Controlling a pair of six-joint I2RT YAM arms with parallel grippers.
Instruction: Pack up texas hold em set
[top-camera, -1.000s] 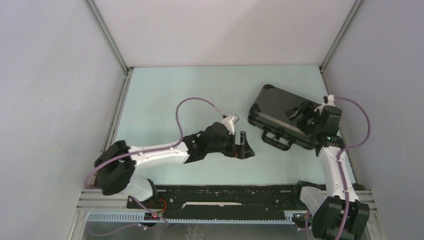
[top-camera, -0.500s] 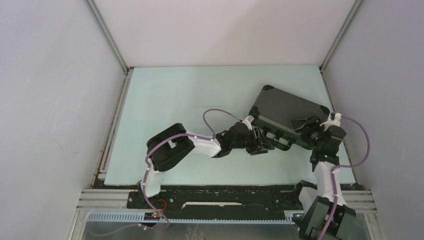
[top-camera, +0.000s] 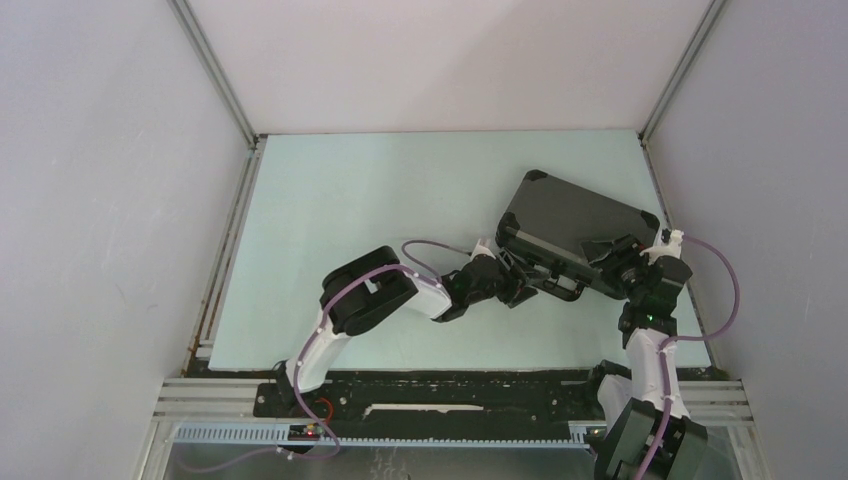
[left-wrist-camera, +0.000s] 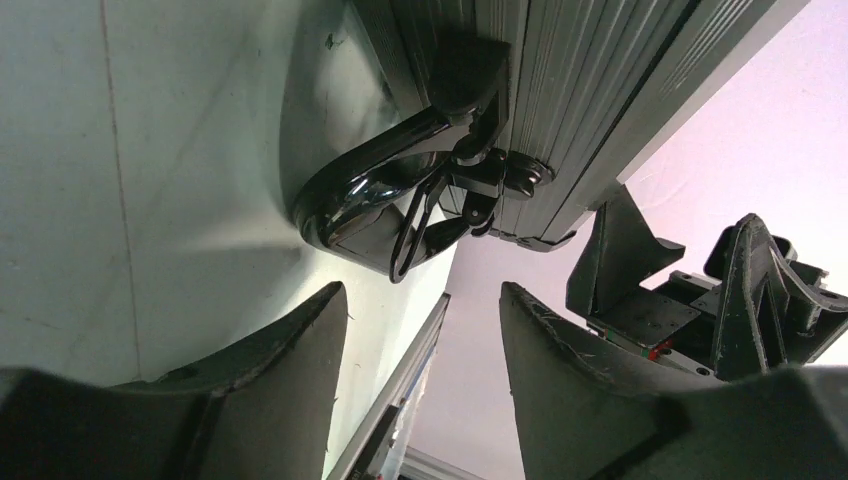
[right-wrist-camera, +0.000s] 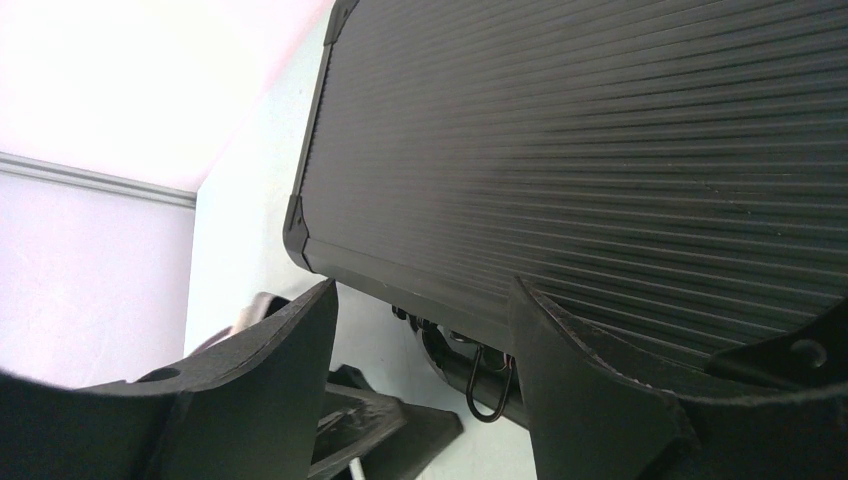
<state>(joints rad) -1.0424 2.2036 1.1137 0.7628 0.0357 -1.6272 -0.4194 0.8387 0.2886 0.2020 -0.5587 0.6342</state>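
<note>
The texas hold em set shows only as a closed black ribbed briefcase (top-camera: 575, 215) lying flat at the back right of the table; its contents are hidden. Its glossy handle (top-camera: 560, 283) sticks out from the near side. My left gripper (top-camera: 525, 280) is right at the handle's left end, open, with nothing between its fingers. In the left wrist view the handle (left-wrist-camera: 370, 190) and its wire latch hang just ahead of the left gripper (left-wrist-camera: 420, 300). My right gripper (top-camera: 608, 255) sits at the case's near right corner, open. From the right wrist, the lid (right-wrist-camera: 600, 120) fills the view beyond the right gripper (right-wrist-camera: 425, 290).
Pale green table surface (top-camera: 380, 200) lies between grey walls and metal corner rails. The table's near edge and a black base rail (top-camera: 440, 395) run along the front. The two grippers are close together beside the handle (right-wrist-camera: 490, 385).
My left arm has swung right from the middle of the table to the case's handle, and its jaws have narrowed. The right gripper has only sunk slightly at the near right corner.
</note>
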